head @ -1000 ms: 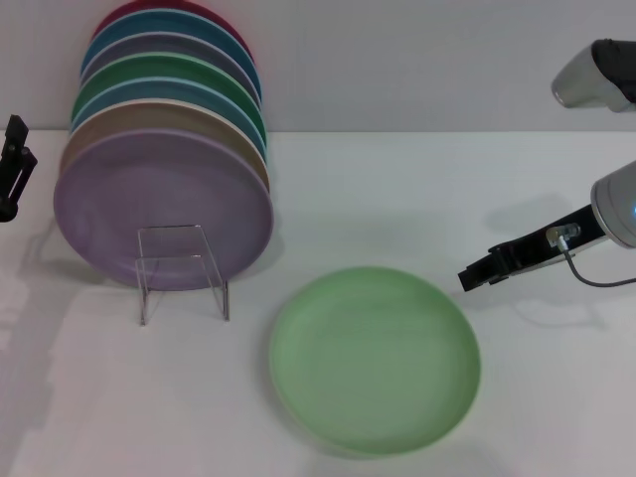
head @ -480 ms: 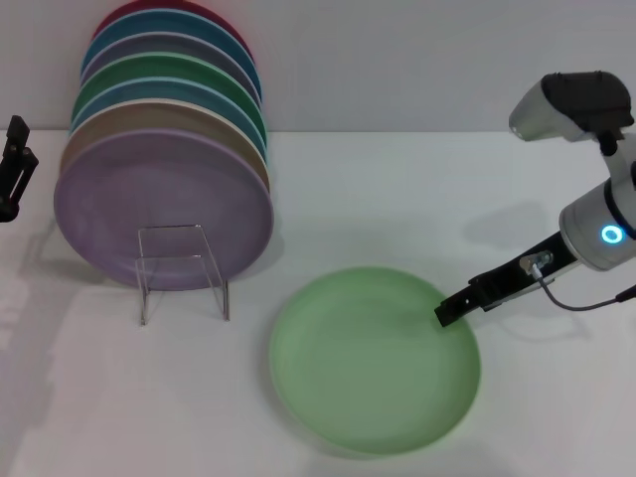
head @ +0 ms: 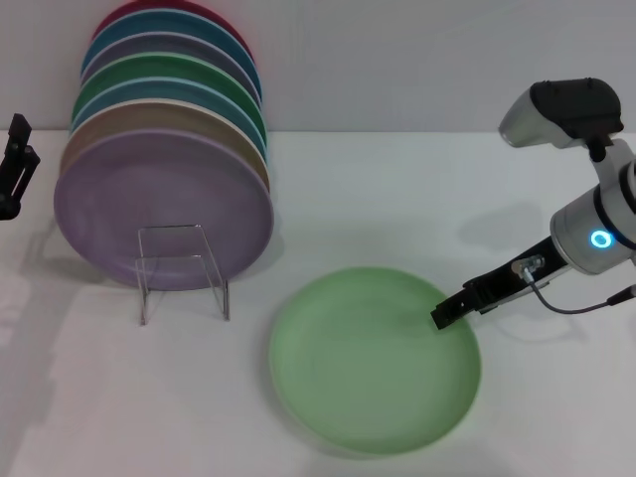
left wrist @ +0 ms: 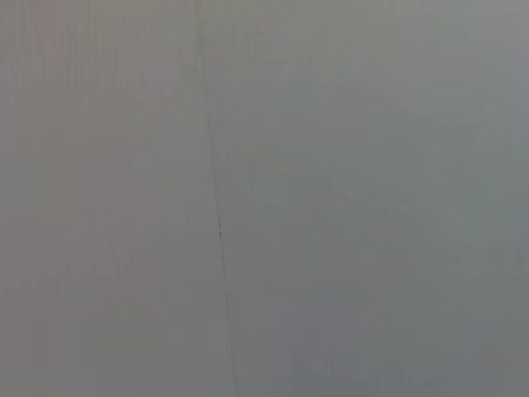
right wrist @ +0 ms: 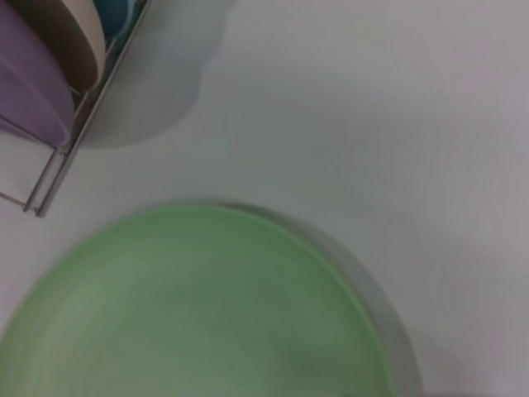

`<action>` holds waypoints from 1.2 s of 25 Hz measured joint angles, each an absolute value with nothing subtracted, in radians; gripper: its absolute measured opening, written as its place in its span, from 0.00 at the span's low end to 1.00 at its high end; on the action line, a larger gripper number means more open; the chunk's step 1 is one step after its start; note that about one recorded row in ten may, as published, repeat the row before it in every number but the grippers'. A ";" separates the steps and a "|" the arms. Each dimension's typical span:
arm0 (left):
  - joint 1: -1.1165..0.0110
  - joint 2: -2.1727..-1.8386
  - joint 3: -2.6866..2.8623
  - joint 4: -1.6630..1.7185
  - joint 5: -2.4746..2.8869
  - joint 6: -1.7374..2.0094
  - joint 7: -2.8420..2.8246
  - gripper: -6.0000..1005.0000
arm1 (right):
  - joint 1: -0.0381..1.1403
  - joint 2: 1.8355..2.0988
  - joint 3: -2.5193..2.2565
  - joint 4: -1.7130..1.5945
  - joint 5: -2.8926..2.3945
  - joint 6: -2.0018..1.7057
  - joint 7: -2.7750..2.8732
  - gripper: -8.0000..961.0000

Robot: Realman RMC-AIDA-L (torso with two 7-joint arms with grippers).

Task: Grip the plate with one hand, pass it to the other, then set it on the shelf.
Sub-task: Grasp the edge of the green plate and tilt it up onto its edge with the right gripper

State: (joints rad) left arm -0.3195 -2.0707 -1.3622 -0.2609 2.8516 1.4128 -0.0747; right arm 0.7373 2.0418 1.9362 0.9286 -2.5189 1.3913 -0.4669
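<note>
The light mint-green plate (head: 375,360) lies flat on the white table in the head view, front and centre. It also fills the near part of the right wrist view (right wrist: 198,306). My right gripper (head: 444,315) reaches in from the right, its dark tip just over the plate's right rim. The metal wire shelf (head: 182,270) stands to the left of the plate, and its corner shows in the right wrist view (right wrist: 62,161). My left gripper (head: 14,164) is parked at the far left edge, away from the plate. The left wrist view shows only a plain grey surface.
Several coloured plates stand on edge in a row behind the shelf's front bracket, with a lavender plate (head: 164,207) foremost. A pale wall runs along the table's back edge. White tabletop (head: 397,199) lies between the stack and my right arm.
My right gripper has moved left and down, from beside the plate to over its right rim. The plate, the shelf and the left arm have not moved.
</note>
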 joint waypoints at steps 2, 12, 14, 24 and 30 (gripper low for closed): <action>-0.320 -2.071 -1.362 -0.261 2.852 1.411 -0.074 0.81 | 0.739 2.042 1.922 0.924 -2.519 1.388 -0.461 0.75; -0.321 -2.071 -1.362 -0.261 2.852 1.405 -0.074 0.81 | 0.751 2.042 1.866 0.910 -2.522 1.380 -0.434 0.64; -0.321 -2.071 -1.362 -0.261 2.852 1.405 -0.074 0.81 | 0.752 2.042 1.866 0.910 -2.522 1.378 -0.434 0.60; -0.327 -2.071 -1.362 -0.261 2.852 1.405 -0.033 0.81 | 0.744 2.049 1.854 0.898 -2.522 1.354 -0.431 0.26; -0.327 -2.072 -1.360 -0.264 2.852 1.404 -0.026 0.81 | 0.739 2.050 1.843 0.881 -2.519 1.329 -0.431 0.18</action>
State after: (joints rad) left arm -0.3274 -2.0723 -1.3603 -0.2642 2.8517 1.4036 -0.0259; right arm 0.7394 2.0503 1.8426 0.8809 -2.5194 1.3293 -0.4312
